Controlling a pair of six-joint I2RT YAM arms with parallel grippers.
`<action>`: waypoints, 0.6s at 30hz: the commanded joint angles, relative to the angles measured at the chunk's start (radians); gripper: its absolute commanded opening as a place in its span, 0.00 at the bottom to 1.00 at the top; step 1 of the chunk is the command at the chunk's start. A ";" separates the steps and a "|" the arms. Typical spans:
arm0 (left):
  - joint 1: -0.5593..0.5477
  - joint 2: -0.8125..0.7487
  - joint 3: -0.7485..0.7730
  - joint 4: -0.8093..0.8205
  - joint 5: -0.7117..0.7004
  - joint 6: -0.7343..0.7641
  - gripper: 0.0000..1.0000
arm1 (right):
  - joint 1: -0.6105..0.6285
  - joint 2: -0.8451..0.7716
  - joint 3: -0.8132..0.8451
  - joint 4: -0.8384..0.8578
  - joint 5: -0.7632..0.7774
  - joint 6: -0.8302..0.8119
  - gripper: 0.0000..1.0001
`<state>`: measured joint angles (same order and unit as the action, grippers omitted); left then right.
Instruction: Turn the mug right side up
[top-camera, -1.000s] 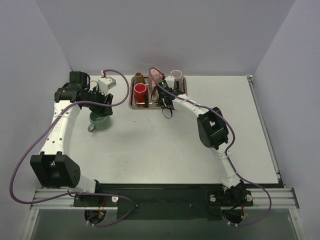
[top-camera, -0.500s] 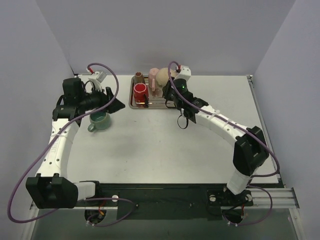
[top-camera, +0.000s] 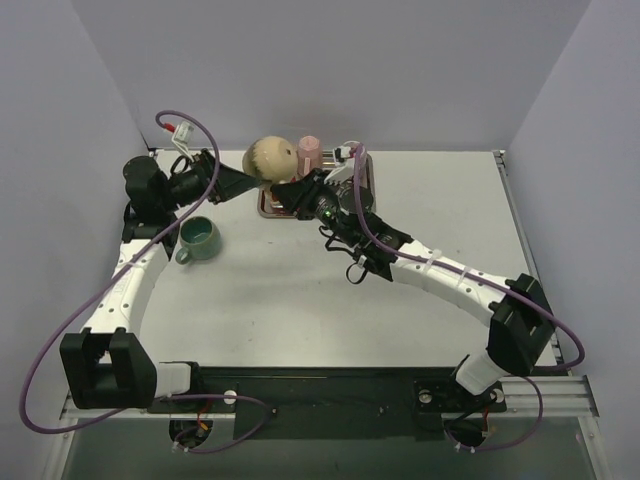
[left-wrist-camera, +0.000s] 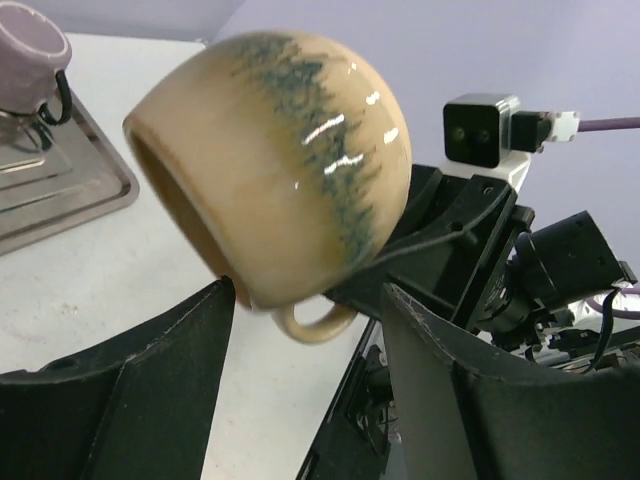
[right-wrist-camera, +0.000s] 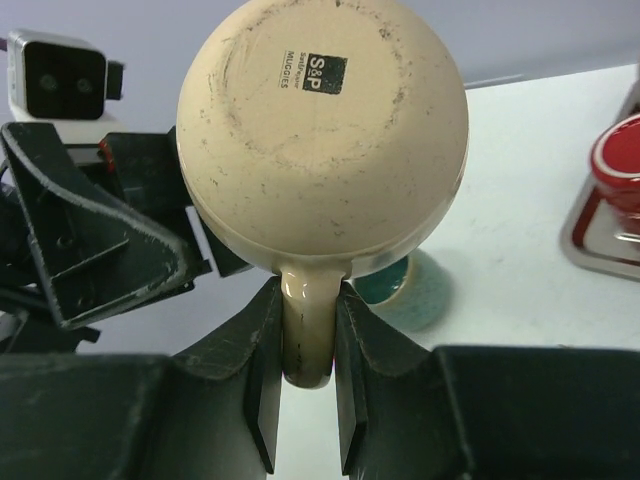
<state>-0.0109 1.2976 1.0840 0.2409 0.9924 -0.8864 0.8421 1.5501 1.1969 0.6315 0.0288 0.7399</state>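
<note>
— What is changing, seen from above?
— The right gripper is carrying the beige mug off toward nine o'clock, past the left end of the tray. Half a second ago it was hanging over the tray's back. The left gripper is rising to meet it. The green mug is sitting upright on the table, at seven o'clock from the beige one.
— And from the left wrist?
— The beige mug is hanging in the air, tipped on its side, with its mouth facing eight o'clock and its handle at six. The left gripper is holding its jaws wide apart below, the handle showing in the gap. A purple mug is sitting on the tray at ten o'clock.
— From the right wrist?
— The right gripper is pinching the handle at six o'clock, and the base of the beige mug is facing the camera. The green mug is peeking out at five o'clock, a red mug at three.
</note>
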 joint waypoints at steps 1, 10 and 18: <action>0.006 -0.033 0.010 0.161 -0.035 -0.051 0.70 | 0.014 -0.007 0.079 0.260 -0.092 0.098 0.00; 0.006 -0.060 -0.009 0.252 -0.046 -0.102 0.01 | 0.017 0.097 0.121 0.270 -0.181 0.251 0.00; -0.053 0.014 0.210 -0.672 -0.461 0.723 0.00 | -0.043 0.099 0.163 -0.188 -0.052 -0.003 0.81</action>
<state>-0.0166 1.2648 1.1419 0.0509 0.8436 -0.6502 0.8246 1.6806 1.2682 0.6323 -0.1280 0.9501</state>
